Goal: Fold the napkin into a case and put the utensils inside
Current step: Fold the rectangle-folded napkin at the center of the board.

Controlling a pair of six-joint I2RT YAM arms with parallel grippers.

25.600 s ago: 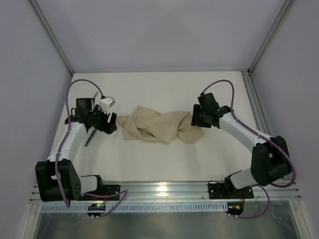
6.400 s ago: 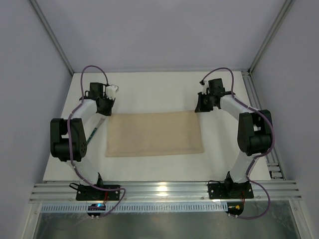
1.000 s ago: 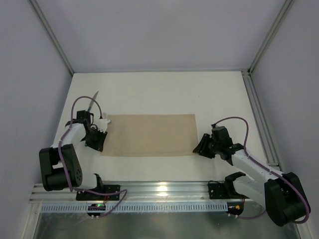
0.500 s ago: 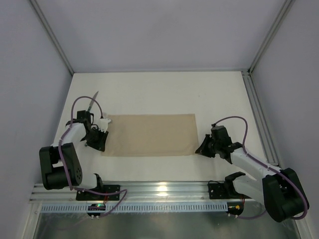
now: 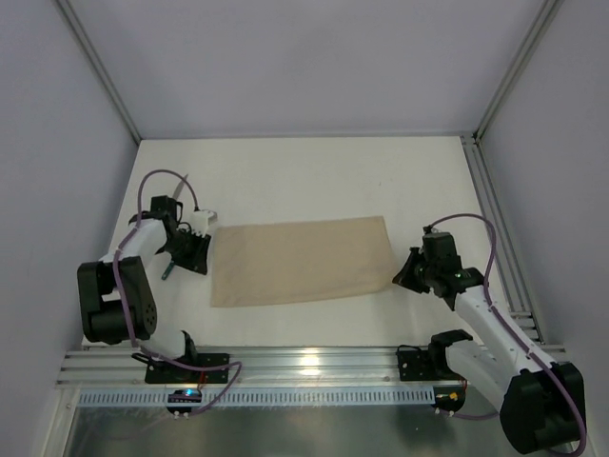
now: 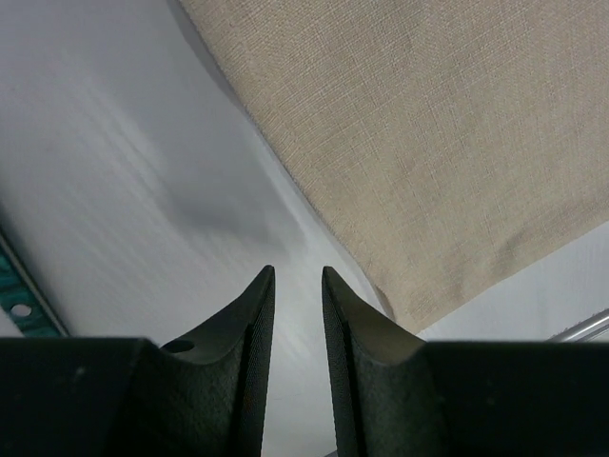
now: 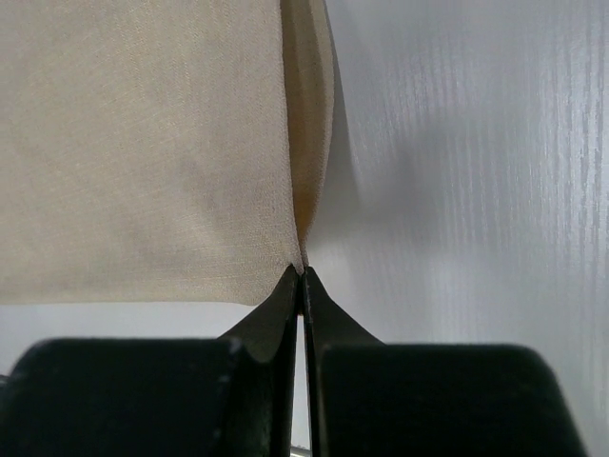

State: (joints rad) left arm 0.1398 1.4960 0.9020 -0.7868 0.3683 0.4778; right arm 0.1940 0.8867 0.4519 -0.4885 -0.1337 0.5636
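Note:
The beige napkin [image 5: 300, 262] lies spread as a wide rectangle in the middle of the table, slightly tilted. My right gripper [image 5: 404, 274] is shut on its near right corner. In the right wrist view the cloth [image 7: 143, 143] rises into the tips of that gripper [image 7: 302, 271], and its right edge is curled up. My left gripper [image 5: 198, 255] stands just left of the napkin's left edge. In the left wrist view that gripper [image 6: 297, 276] is open by a narrow gap over bare table, with the cloth [image 6: 428, 143] to its right. A teal utensil handle [image 6: 17, 295] shows at the left edge.
A short dark piece of a utensil [image 5: 166, 272] peeks out beside the left arm. White walls with metal posts close in the table. A metal rail [image 5: 314, 360] runs along the near edge by the arm bases.
The right gripper shut on the napkin's near right corner and pulled it right and away from the front edge. The napkin shifted right and turned slightly. The left gripper moved a little farther back.

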